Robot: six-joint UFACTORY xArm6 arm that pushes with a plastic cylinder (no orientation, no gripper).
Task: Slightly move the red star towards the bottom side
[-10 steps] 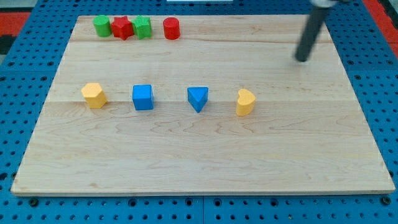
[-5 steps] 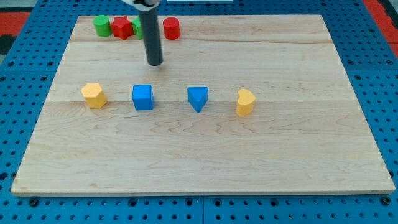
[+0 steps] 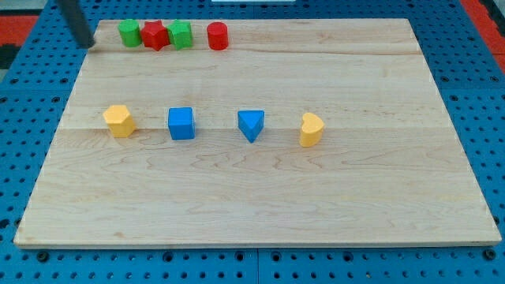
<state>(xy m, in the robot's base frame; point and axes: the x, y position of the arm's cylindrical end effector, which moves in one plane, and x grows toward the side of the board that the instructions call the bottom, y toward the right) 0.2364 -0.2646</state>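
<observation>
The red star point(image 3: 155, 35) sits near the board's top left edge, squeezed between a green cylinder point(image 3: 129, 32) on its left and a green block point(image 3: 181, 35) on its right. A red cylinder point(image 3: 218, 36) stands a little further right. My tip point(image 3: 87, 44) is at the view's top left, over the board's top left corner, left of the green cylinder and apart from it.
A row across the middle of the wooden board point(image 3: 355, 197): a yellow block point(image 3: 118, 121), a blue cube point(image 3: 181, 123), a blue triangle point(image 3: 251, 125) and a yellow heart-like block point(image 3: 311, 129). A blue pegboard point(image 3: 473, 71) surrounds the board.
My tip has swept from the board's top right across to the top left corner. No block has moved.
</observation>
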